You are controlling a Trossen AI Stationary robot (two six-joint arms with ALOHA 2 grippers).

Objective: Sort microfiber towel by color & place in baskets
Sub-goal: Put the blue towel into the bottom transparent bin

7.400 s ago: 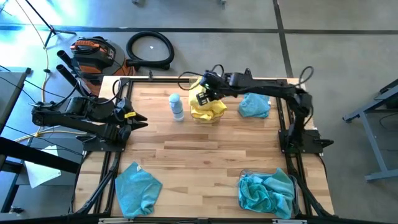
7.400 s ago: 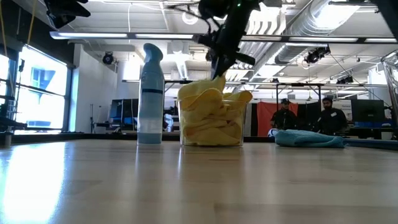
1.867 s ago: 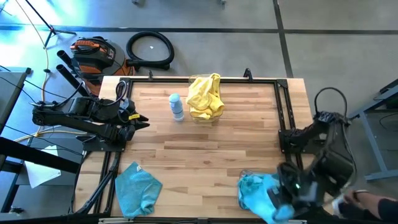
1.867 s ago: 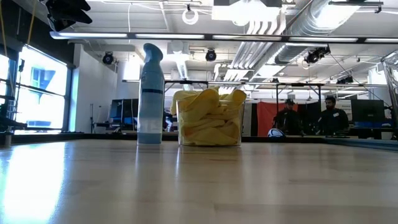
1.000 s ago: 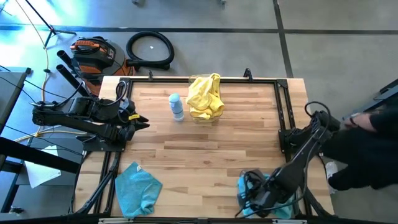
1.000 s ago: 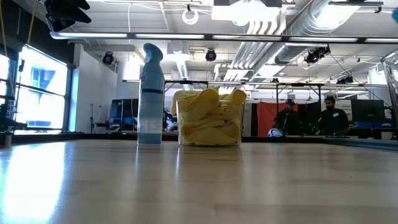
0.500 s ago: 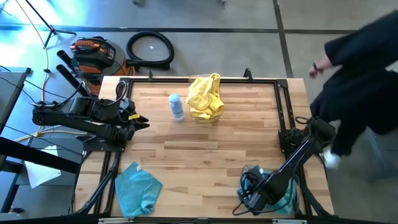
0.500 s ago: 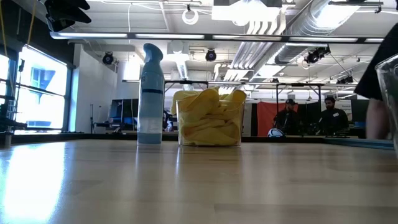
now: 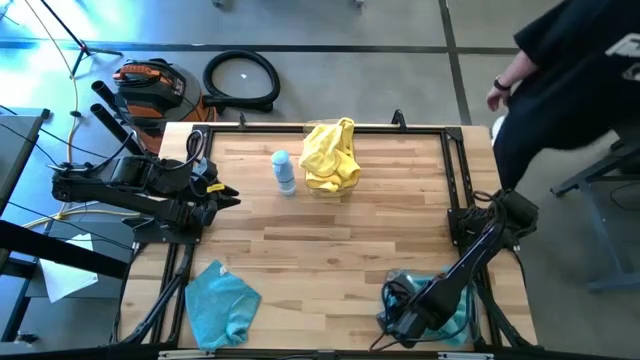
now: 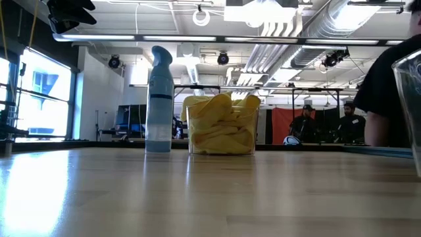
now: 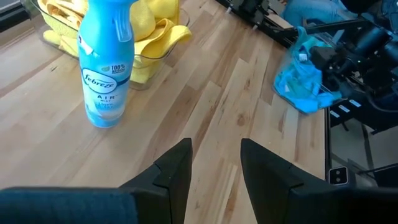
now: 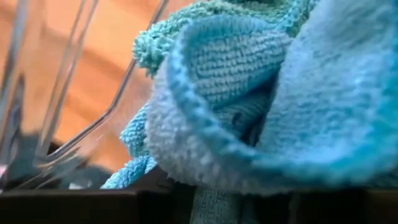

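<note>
Yellow microfiber towels (image 9: 330,155) fill the clear basket (image 10: 222,152) at the table's far middle. Teal towels (image 9: 462,302) lie in the clear basket (image 9: 392,280) at the near right corner; the right wrist view shows their folds (image 12: 249,93) close up beside the basket's wall (image 12: 81,99). My right gripper (image 9: 398,322) is down at that basket's near left part, and its fingers do not show. Another teal towel (image 9: 222,305) lies crumpled on the table at the near left. My left gripper (image 11: 214,165) hangs open at the table's left side, holding nothing.
A white-and-blue spray bottle (image 9: 285,172) stands left of the yellow basket. A person in dark clothes (image 9: 570,70) stands beyond the table's far right corner. The bare wood (image 9: 330,250) between the baskets gives free room.
My right gripper has moved from the yellow basket down to the near right basket. The person has walked along the table's right side toward its far corner. A clear wall has come into the low view at its right edge.
</note>
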